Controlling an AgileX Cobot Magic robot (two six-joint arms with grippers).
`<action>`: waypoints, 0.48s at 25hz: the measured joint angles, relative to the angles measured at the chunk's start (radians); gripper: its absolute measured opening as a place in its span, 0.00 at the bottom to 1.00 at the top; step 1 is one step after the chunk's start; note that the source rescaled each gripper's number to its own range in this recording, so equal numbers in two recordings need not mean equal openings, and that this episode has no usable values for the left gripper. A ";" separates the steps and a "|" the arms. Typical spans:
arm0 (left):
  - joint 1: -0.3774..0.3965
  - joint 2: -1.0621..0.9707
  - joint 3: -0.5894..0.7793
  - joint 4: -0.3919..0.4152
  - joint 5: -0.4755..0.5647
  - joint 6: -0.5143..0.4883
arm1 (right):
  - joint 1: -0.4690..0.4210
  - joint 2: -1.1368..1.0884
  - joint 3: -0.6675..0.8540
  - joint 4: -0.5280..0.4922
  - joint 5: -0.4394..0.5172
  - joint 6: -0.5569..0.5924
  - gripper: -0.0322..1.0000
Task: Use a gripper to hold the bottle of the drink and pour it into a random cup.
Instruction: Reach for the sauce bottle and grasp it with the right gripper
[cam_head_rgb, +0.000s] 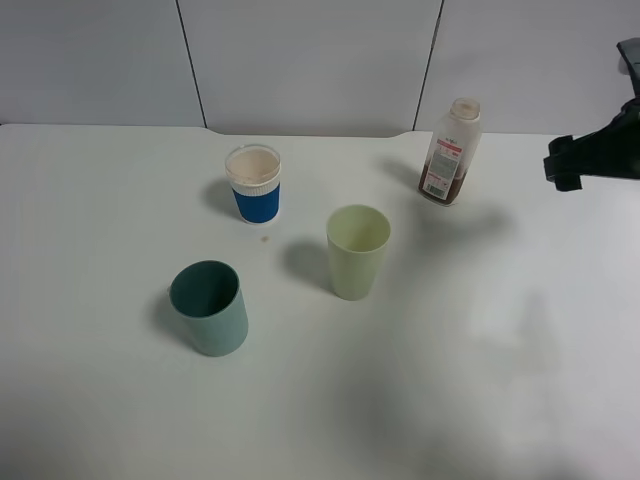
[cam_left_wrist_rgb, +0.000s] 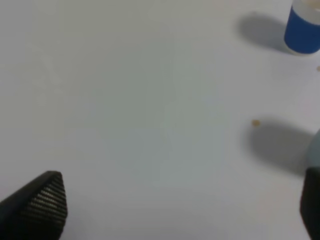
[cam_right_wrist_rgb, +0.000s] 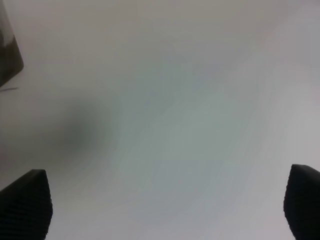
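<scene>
1. The left gripper hangs over the bare table. Its jaws are spread wide and nothing is between them. It is out of the high view.
2. The teal cup is the nearest thing, standing upright at front left.
3. The pale cup stands upright farther back and to the right of it, near the table's middle. It touches nothing.
4. A small speck lies just in front of the paper cup. That cup is blue with a white rim and stands behind the teal cup.
5. The bottle stands at far right, with brown drink low inside. It is well apart from the pale cup, behind it and to its right.
6. The right gripper is right of the bottle and apart from it, at the view's edge. Its jaws gape wide and are empty.
7. Grey wall panels rise behind the table.
</scene>
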 joint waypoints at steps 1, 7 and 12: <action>0.000 0.000 0.000 0.000 0.000 0.000 | 0.000 0.017 0.000 -0.017 -0.027 0.014 0.88; 0.000 0.000 0.000 0.000 0.000 0.000 | 0.000 0.119 0.000 -0.078 -0.194 0.043 0.87; 0.000 0.000 0.000 0.000 0.000 0.000 | -0.001 0.206 0.000 -0.130 -0.301 0.033 0.87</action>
